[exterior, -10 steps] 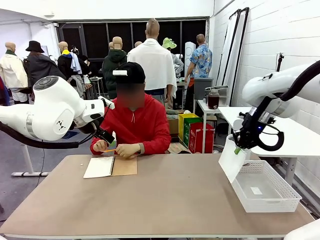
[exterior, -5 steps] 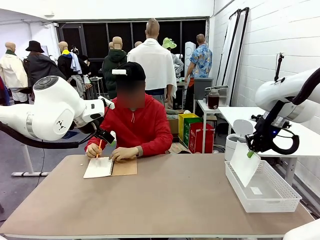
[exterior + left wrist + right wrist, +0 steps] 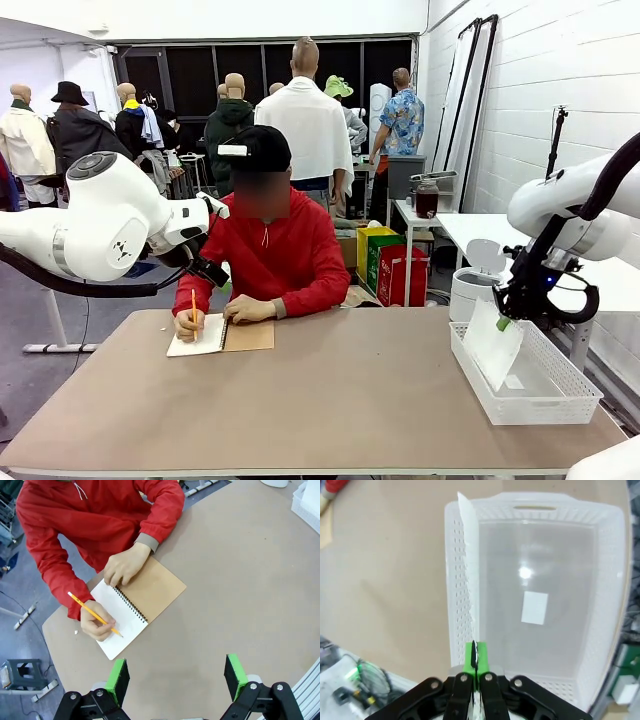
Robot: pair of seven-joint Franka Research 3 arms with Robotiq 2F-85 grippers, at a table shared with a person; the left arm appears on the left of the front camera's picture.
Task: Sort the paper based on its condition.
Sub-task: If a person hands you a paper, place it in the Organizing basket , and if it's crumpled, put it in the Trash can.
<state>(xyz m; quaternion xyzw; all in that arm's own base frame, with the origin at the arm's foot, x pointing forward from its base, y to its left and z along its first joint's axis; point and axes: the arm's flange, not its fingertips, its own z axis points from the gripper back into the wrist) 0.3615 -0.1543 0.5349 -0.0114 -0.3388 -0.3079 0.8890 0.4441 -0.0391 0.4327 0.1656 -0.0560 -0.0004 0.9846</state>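
One sheet of paper [image 3: 492, 348] is hanging over the white basket [image 3: 540, 398] at lower right, pinched tight in the right hand [image 3: 503, 322], likely needing lowering and release next.

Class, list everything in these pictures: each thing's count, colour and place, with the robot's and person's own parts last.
Thin white paper sheet: 1, white, hanging over the basket.
Perforated plastic basket: 1, white, table's right end.
Spiral notebook with kraft cover: 1, brown, open before the person.
Pencil: 1, yellow, held at the notebook page.
Table: 1, tan.
Person's hands: 2, on the notebook.
Left arm's fingers: 2, green-padded, open above the table.
Right arm's fingers: 2, green-padded, shut on the sheet.
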